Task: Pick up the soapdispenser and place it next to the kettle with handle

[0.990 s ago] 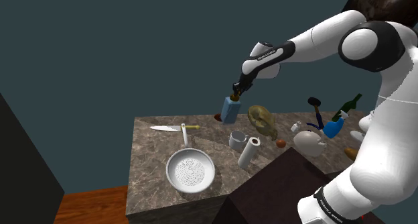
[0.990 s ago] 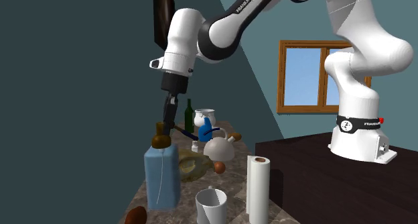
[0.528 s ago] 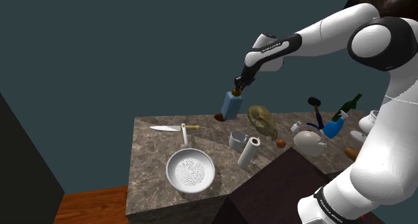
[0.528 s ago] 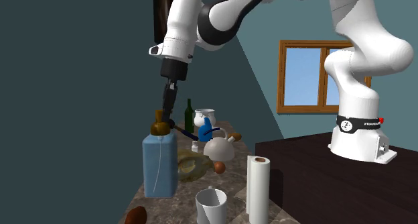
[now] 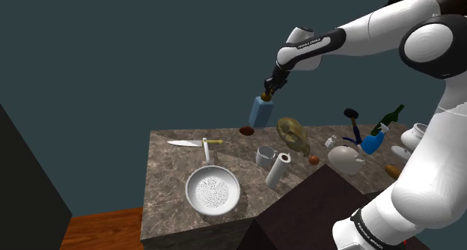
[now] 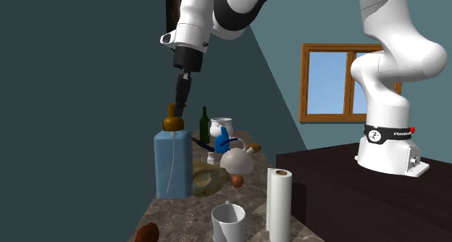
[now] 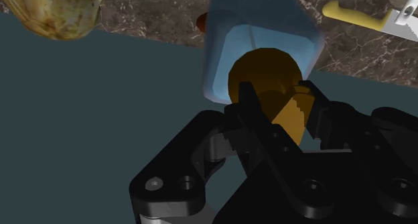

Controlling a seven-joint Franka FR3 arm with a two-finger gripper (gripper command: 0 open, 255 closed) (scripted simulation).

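The soap dispenser (image 5: pixel 260 112) is a pale blue block-shaped bottle with a brown pump top. It hangs in the air above the back edge of the marble counter (image 5: pixel 168 181), slightly tilted. My gripper (image 5: pixel 268 93) is shut on its brown top from above. In the second exterior view the soap dispenser (image 6: pixel 173 164) hangs under the gripper (image 6: pixel 176 111). In the wrist view the fingers (image 7: pixel 249 105) clasp the brown cap of the blue bottle (image 7: pixel 258 41). The white kettle (image 5: pixel 344 159) with a handle stands on the counter towards the shoulder view's right, also seen as the kettle (image 6: pixel 235 159).
On the counter stand a white bowl-like pan (image 5: pixel 212 190), a knife (image 5: pixel 187 143), a white mug (image 5: pixel 265 156), a paper towel roll (image 5: pixel 278 168), a mottled yellow-brown lump (image 5: pixel 293 135), a blue spray bottle (image 5: pixel 372 141) and a green bottle (image 5: pixel 389 118). The dark stand (image 5: pixel 307 211) is at lower right.
The gripper has risen with the soap dispenser, lifting it higher off the counter. Nothing on the counter has moved.
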